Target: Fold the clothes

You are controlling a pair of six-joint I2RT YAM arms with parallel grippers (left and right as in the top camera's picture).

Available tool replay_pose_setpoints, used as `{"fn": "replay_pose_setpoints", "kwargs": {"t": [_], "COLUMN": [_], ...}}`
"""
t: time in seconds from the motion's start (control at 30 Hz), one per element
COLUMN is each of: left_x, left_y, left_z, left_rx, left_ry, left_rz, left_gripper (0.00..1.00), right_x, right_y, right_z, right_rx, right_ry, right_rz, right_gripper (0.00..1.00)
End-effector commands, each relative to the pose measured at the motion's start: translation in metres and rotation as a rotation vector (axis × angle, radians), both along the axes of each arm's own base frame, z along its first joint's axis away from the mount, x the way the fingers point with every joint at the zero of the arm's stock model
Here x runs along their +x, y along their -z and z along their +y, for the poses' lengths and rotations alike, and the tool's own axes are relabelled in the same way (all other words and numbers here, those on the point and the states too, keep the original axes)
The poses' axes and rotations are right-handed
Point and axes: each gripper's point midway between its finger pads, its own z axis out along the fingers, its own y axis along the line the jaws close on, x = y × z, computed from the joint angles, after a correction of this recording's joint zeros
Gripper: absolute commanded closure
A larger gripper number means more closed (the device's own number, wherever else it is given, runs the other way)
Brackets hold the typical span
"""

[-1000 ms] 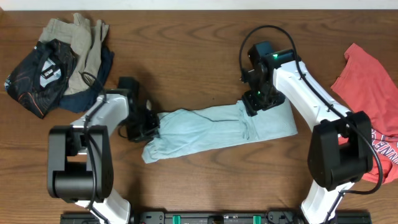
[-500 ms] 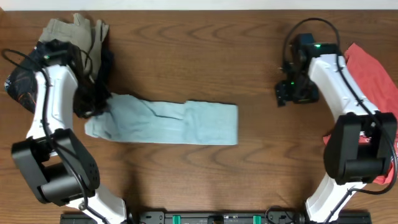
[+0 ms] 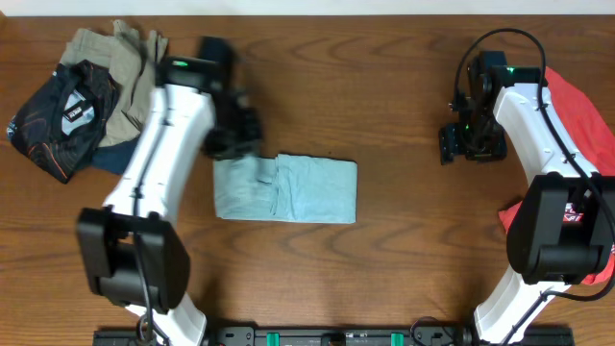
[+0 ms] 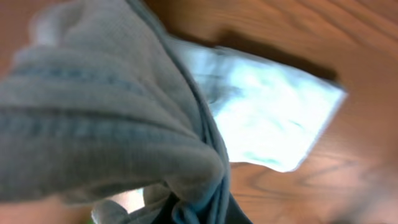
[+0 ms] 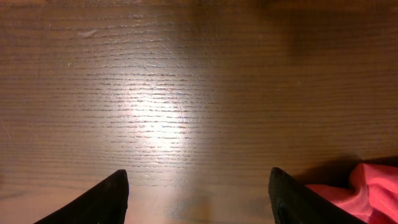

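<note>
Half a second on, the left arm has swung in from the far-left heap toward the middle of the worktop. With it came one end of the pale blue-grey T-shirt, so the long strip now lies as a shorter, thicker rectangle. The right arm has barely shifted.

The left claw is clamped on the shirt at its far-left corner; in the left wrist view, bunched cloth fills the foreground and drapes down to the flat part below. The right claw stands with its fingers apart over bare wood, gripping nothing. It is well to the right of the shirt's right edge and just beside the red T-shirt, which is crumpled at the right edge.

The shirt lies centre-left with its long axis running left to right. The left arm is on it, the right arm well apart, so laying down and releasing the carried end looks like the left arm's job. Any further fold across that axis would probably need the right claw to come left to the free edge.

The cloth is a soft, limp knit with fine ribbing up close and a seam line across the folded panel. The worktop is dark, glossy, grained wood. A heap of other garments in khaki, black and navy sits at the far left.
</note>
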Motion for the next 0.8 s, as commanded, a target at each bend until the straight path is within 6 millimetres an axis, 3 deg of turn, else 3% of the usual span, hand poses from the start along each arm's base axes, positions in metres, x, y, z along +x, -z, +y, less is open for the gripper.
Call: {"fn": "replay_pose_setpoints", "kwargs": {"t": [0.0, 0.13, 0.27, 0.6, 0.77], "left_x": [-0.008, -0.022, -0.032, -0.029, -0.038], "left_y": [0.003, 0.019, 0.035, 0.044, 0.041], "left_z": [-0.035, -0.063, -0.079, -0.095, -0.098], "left_rx": [0.004, 0.030, 0.044, 0.020, -0.021], "left_ry": [0.079, 0.164, 0.212, 0.232, 0.243], "left_rz": [-0.002, 0.037, 0.081, 0.068, 0.110], "left_gripper": [0.93, 0.92, 0.92, 0.92, 0.92], "right_x": [0.006, 0.005, 0.004, 0.004, 0.004], "right_y": [-0.009, -0.009, -0.009, -0.009, -0.009], "right_z": [-0.001, -0.001, 0.000, 0.000, 0.000], "right_rx": [0.000, 0.000, 0.001, 0.001, 0.001], "right_ry": [0.019, 0.019, 0.019, 0.019, 0.019], "right_rz": [-0.033, -0.031, -0.028, -0.028, -0.028], "right_gripper": [0.30, 0.29, 0.29, 0.29, 0.28]}}
